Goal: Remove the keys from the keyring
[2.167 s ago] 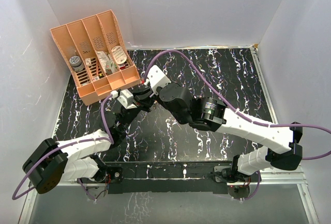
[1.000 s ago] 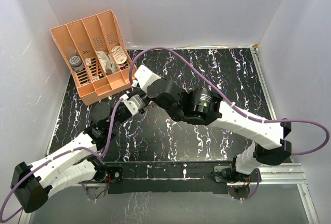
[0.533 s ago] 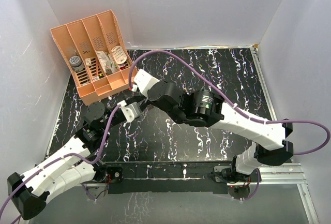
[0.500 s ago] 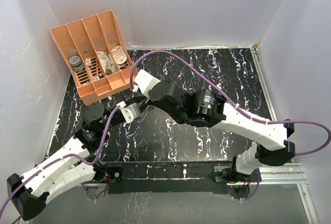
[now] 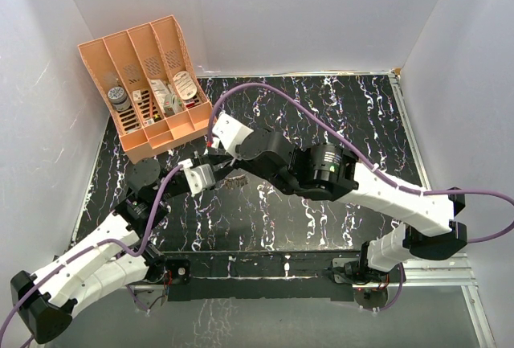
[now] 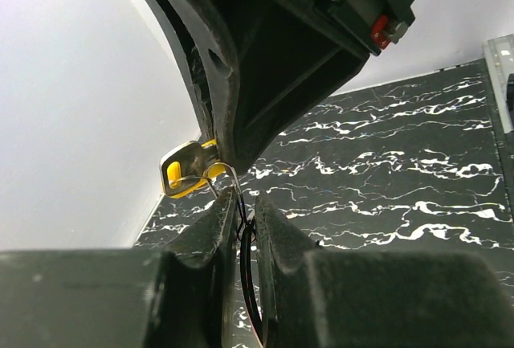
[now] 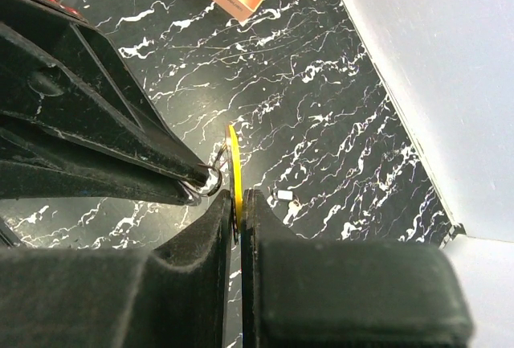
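Observation:
The keyring (image 7: 210, 179) is a thin silvery wire loop. It also shows in the left wrist view (image 6: 230, 181). My left gripper (image 6: 239, 218) is shut on it, with a thin black strip between the fingers. I cannot tell whether that strip is the black key. My right gripper (image 7: 238, 203) is shut on the yellow key (image 7: 234, 159), seen edge-on. Its yellow head shows in the left wrist view (image 6: 183, 173). In the top view the left gripper (image 5: 204, 174) and right gripper (image 5: 215, 156) meet tip to tip above the table; the keys are hidden there.
An orange divided organizer (image 5: 171, 128) holding several small items stands at the back left, close to the grippers. A small pale piece (image 7: 285, 195) lies on the black marbled table (image 5: 337, 115). White walls close in the table's left, back and right sides.
Both grippers have stayed joined at the keyring. The meeting point has shifted slightly nearer. The left arm's elbow has swung out to the near left.

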